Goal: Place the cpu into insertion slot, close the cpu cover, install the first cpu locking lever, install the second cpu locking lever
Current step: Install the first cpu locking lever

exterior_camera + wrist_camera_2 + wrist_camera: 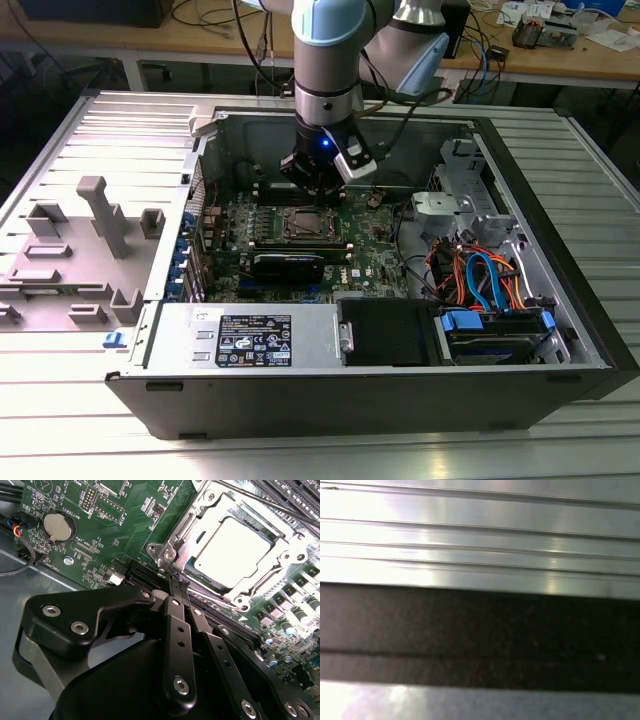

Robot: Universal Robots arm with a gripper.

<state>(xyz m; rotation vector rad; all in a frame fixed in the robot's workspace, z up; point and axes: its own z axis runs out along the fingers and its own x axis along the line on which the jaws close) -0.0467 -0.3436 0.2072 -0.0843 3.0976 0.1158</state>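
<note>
The arm reaches down into the opened computer case (560,300), and its gripper (318,180) hangs just above the green motherboard (380,250), at the far edge of the insertion slot (303,224). In the second wrist view the gripper (179,582) has its two slim black fingers (176,630) drawn together until the tips meet, with nothing between them. The tips sit just beside the socket's near corner, over a long black slot connector (150,575).

The cpu (232,552) lies seated in the insertion slot (172,555), its pale silver top flat and square. The cpu cover (252,587), a dull grey metal frame, lies down around it, the chip's top showing through its window. A thin lever rod (270,502) crosses the far side of the socket.

A round coin battery (58,525) sits on the board well apart from the socket. White print marks the board, too small to read. The power supply box carries a black label (255,340), likewise unreadable.
</note>
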